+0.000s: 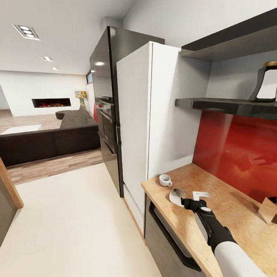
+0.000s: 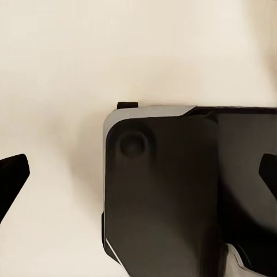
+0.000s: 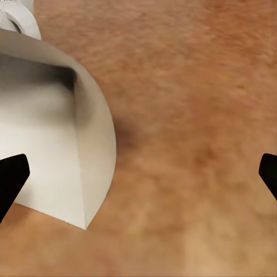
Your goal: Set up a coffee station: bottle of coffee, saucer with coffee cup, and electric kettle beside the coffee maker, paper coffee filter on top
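The right gripper [image 1: 184, 201], lower centre of the head view, hangs released over the wooden bench [image 1: 227, 200], its tips wide apart beside the filter [image 1: 176, 195]. The cup [image 1: 165, 180] stands just beyond. The bottle [image 1: 267, 84] sits on the shelf [image 1: 215, 104], upper right. The left gripper [image 2: 138, 173] is likewise spread apart.

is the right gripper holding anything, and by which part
Nothing is held. The right gripper is open over the wooden counter, and the paper filter lies beside one finger.

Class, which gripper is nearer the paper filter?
Right. The right gripper is at the paper filter on the wooden counter; the left gripper hangs over pale floor.
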Robot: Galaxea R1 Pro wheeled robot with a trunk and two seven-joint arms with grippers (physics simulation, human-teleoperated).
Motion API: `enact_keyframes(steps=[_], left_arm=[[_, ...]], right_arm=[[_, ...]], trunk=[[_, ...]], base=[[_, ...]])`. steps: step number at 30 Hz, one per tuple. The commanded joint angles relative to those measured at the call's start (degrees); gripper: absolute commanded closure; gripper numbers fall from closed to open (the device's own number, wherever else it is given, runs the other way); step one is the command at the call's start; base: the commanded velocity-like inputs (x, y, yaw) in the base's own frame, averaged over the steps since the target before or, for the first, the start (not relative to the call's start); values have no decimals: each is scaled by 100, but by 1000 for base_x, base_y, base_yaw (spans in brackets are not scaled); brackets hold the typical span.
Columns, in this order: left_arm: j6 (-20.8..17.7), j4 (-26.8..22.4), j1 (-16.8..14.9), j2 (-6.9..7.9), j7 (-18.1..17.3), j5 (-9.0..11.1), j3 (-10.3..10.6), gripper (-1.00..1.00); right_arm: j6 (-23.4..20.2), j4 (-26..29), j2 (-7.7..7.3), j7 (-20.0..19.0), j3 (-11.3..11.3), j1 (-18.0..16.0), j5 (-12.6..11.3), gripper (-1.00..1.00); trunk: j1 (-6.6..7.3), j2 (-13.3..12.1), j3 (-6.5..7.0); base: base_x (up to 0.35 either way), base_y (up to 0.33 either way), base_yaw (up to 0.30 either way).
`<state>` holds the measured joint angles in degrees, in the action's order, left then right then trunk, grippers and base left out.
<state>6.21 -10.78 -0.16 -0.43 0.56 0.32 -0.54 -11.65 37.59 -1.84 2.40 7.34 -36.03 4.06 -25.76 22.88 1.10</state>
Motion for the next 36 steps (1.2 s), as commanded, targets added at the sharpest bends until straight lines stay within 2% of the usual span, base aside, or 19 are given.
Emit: enact_keyframes(steps=[1, 8, 16, 36], left_arm=[[20, 6, -2, -1, 6, 3, -4, -100], [13, 6, -2, -1, 6, 3, -2, -100], [11, 6, -2, -4, 6, 3, -7, -100], [11, 6, -1, -9, 6, 3, -7, -100]], right_arm=[[-27, 6, 1, 5, 5, 0, 42, -100], [-22, -1, 6, 14, 5, 0, 36, -100], [4, -193, 7, 15, 6, 0, 35, -100], [14, -344, 0, 15, 13, 0, 41, -100]], trunk=[[-2, 4, -2], [-2, 4, -2], [-2, 4, -2], [-2, 4, -2]], base=[[4, 0, 0], [34, 0, 0], [242, 0, 0], [49, 0, 0]])
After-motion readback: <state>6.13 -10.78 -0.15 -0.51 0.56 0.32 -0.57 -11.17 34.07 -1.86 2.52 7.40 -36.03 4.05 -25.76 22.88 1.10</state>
